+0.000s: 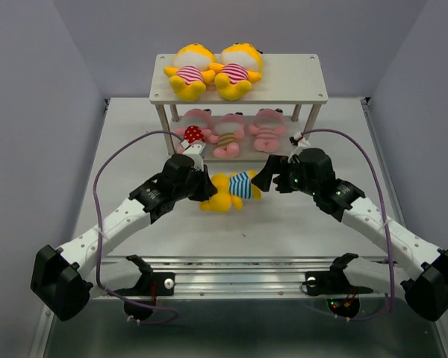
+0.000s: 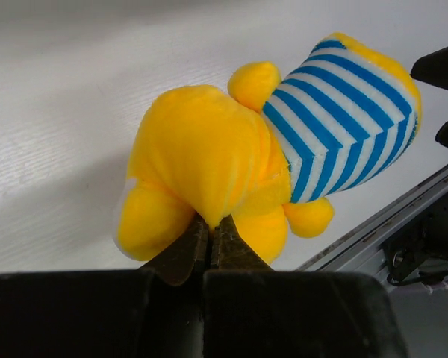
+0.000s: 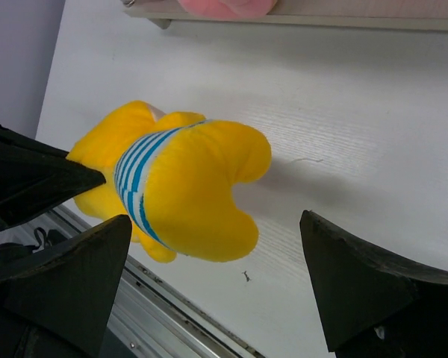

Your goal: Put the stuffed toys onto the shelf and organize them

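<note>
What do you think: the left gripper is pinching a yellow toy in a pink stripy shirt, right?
Not quite. The left gripper is pinching a yellow toy, but its stripy shirt is blue, as the left wrist view shows.

A robotics lab test cell: plain grey wall panels (image 1: 30, 89) enclose the white table (image 1: 254, 233) on three sides, and an aluminium rail (image 1: 239, 277) along its near edge carries the cabled left arm (image 1: 108, 227) and right arm (image 1: 373, 218).

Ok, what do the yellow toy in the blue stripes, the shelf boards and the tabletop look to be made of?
Yellow toy: soft plush, matte fuzzy pile, puckering where the left tool pinches it. Shelf: boards look like whitish painted or laminated wood, flat and matte. Tabletop: white with faint wood grain lines, likely laminate.
</note>
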